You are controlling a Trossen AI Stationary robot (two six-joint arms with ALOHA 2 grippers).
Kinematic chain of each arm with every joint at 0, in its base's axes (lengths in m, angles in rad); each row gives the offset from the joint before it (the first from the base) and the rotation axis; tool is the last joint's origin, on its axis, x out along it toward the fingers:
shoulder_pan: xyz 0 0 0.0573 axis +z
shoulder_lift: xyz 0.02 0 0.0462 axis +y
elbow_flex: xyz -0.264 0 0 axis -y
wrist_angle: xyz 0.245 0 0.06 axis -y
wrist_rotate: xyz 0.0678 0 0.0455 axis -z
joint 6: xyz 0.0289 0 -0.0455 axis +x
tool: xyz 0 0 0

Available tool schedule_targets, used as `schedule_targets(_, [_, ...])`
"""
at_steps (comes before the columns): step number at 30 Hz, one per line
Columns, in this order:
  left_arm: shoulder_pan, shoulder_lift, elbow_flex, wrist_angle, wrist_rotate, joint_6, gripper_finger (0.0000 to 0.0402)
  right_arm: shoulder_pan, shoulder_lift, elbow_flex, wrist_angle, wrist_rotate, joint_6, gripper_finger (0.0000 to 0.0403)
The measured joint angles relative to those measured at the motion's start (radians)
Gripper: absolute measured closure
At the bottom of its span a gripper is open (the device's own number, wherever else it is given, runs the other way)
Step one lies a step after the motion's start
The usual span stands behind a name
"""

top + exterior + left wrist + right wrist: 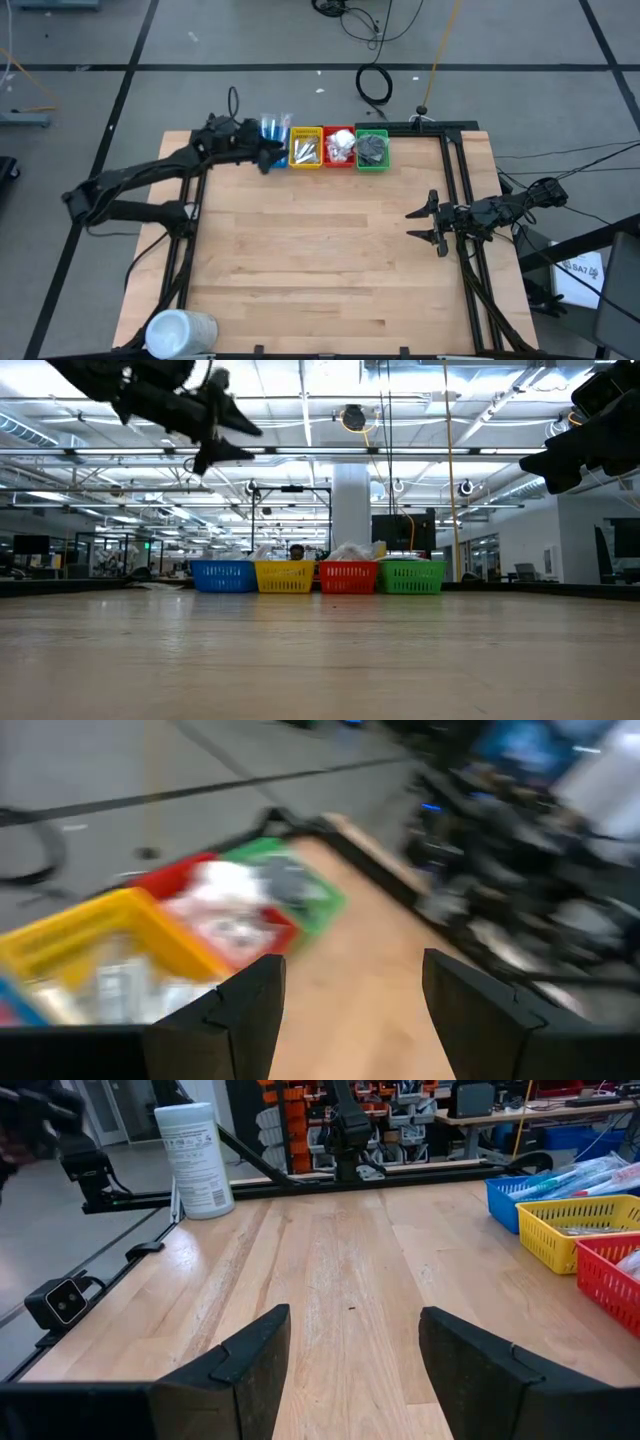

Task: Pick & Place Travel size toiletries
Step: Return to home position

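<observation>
Toiletries (340, 147) were all sorted in the bins (347, 577) at top centre of the overhead shot. Left gripper (268, 158), fingers spread and empty, hung right beside the blue bin (222, 576). Retreating low could've clipped its rim and shoved the row. Right gripper (424, 223), also spread, sat mid-right.

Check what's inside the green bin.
The green bin holds a heap of dark grey items in crumpled clear plastic; anything beneath the heap is covered. Left gripper is by the blue bin, right gripper at the table's right.
</observation>
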Motion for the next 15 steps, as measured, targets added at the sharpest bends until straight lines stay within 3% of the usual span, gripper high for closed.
schedule_targets(5, [-0.065, -0.147, 0.0, -0.095, 0.145, 0.073, 0.0169, 0.0, 0.0, 0.0, 0.0, 0.0, 0.0, 0.0193])
schedule_targets(15, [-0.265, -0.392, -0.017, -0.309, 0.136, 0.27, 0.0169, 0.0, 0.0, 0.0, 0.0, 0.0, 0.0, 0.0193])
